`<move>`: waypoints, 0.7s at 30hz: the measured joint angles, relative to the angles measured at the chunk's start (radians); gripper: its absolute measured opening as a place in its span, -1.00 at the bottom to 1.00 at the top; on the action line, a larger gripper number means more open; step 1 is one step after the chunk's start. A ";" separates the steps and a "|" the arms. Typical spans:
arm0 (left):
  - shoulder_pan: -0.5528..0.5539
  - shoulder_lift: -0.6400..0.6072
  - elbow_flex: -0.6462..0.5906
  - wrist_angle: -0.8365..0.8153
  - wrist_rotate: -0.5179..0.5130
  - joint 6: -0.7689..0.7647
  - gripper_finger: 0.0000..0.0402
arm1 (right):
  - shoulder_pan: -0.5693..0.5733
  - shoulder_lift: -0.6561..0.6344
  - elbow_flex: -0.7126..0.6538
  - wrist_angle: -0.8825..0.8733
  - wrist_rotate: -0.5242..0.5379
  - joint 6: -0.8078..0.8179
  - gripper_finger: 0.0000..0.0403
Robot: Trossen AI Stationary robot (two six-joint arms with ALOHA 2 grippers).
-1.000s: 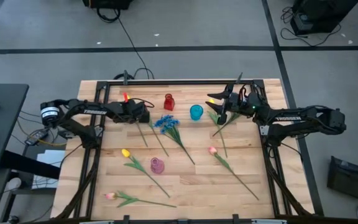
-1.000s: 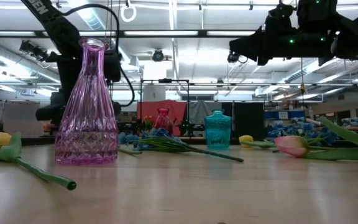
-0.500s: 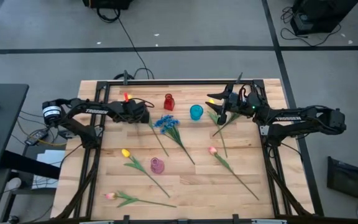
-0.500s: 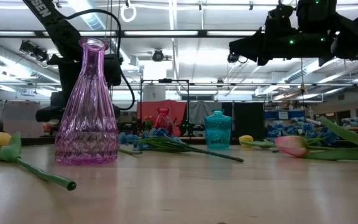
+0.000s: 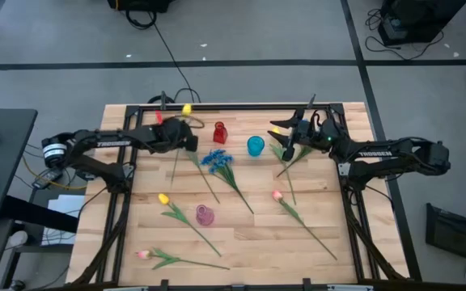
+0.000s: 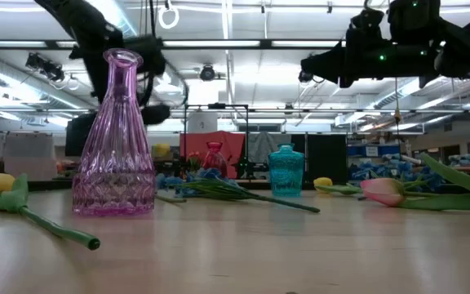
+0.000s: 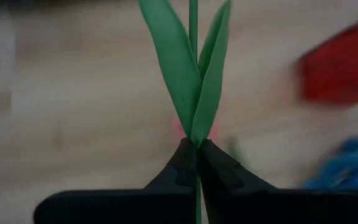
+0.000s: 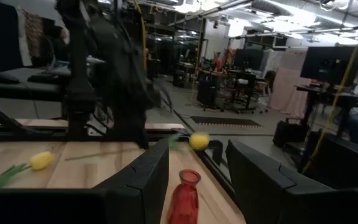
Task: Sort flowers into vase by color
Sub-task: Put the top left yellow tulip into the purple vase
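Wooden table (image 5: pixel 330 259) is bare toward its near right corner; the far edge is crowded by both arms. Left gripper (image 7: pixel 196 163) is pinched tight on a yellow tulip's stem (image 7: pixel 193 18) — bloom (image 5: pixel 187 108) near the far rail, beside the red vase (image 5: pixel 219 132). Right gripper (image 5: pixel 285 139) hovers near the teal vase (image 5: pixel 255 145), fingers (image 8: pixel 148 180) parted, nothing between them. Three vases with the pink one (image 5: pixel 205 215). On the table: two pink tulips (image 5: pixel 277 195), blue blooms (image 5: pixel 216 159), other yellow tulips (image 5: pixel 163 198).
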 joint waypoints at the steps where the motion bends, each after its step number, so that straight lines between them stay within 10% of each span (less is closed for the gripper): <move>1: -0.007 -0.007 0.018 0.028 -0.025 0.044 -0.96 | -0.006 0.000 0.000 -0.006 -0.002 0.000 -0.14; 6: -0.057 -0.011 0.084 0.228 0.014 0.244 -0.96 | -0.041 0.000 0.000 -0.026 -0.078 0.016 -0.14; 14: -0.205 -0.011 0.107 0.583 0.366 0.508 -0.96 | -0.066 0.000 0.000 -0.031 -0.106 0.038 -0.14; 21: -0.369 -0.011 0.106 0.747 0.395 0.622 -0.93 | -0.066 0.000 0.000 -0.031 -0.107 0.057 -0.14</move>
